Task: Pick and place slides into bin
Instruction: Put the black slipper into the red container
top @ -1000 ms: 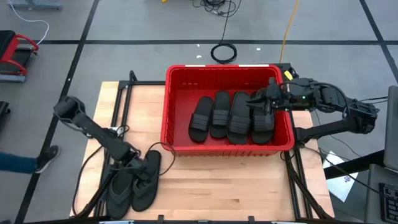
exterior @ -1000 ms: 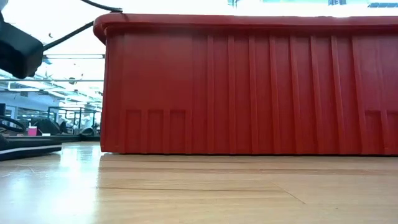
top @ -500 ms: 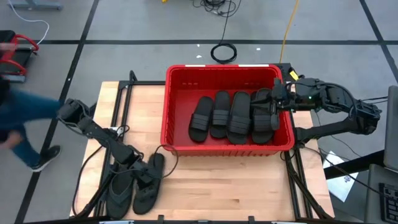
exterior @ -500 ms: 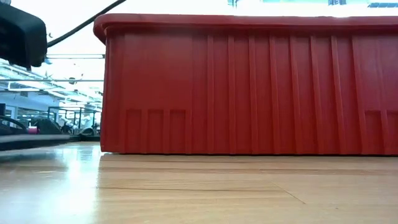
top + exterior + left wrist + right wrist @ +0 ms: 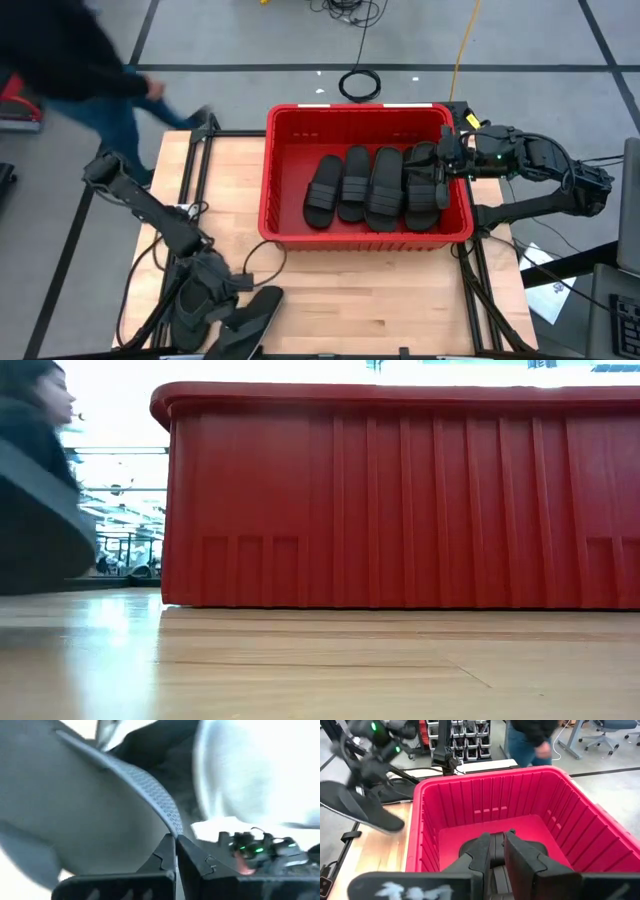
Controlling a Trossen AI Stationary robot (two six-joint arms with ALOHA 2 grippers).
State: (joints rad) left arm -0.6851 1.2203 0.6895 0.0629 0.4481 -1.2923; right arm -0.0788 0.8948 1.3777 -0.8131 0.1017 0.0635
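Observation:
The red bin point(image 5: 268, 190) stands at the table's far right and holds several black slides point(image 5: 368, 190) lying side by side on its floor. My right gripper point(image 5: 441, 168) hovers slightly open over the bin's right end, with nothing between its fingers point(image 5: 498, 840). Near the table's left front corner, my left gripper point(image 5: 228, 296) is shut on a dark grey flip-flop point(image 5: 252, 316) and holds it off the wood. A second flip-flop point(image 5: 188, 312) lies flat on the table beside it. My left gripper pinches a thin textured band point(image 5: 169, 827) of the flip-flop between its two shut fingers; strap or sole rim, I cannot tell. The right wrist view shows the flip-flop point(image 5: 362, 810) hanging tilted below the gripper, clear of the table.
A person point(image 5: 80, 70) walks past the table's far left corner and also shows behind the bin point(image 5: 530, 735). A cable coil point(image 5: 360, 83) lies on the floor beyond the bin. Bare wood point(image 5: 380, 290) stretches along the bin's near side.
My left gripper has risen and turned, taking one flip-flop up off the table; its free end has swung toward the near edge and the right. The other flip-flop has stayed where it lay. A person has come along the table's far left.

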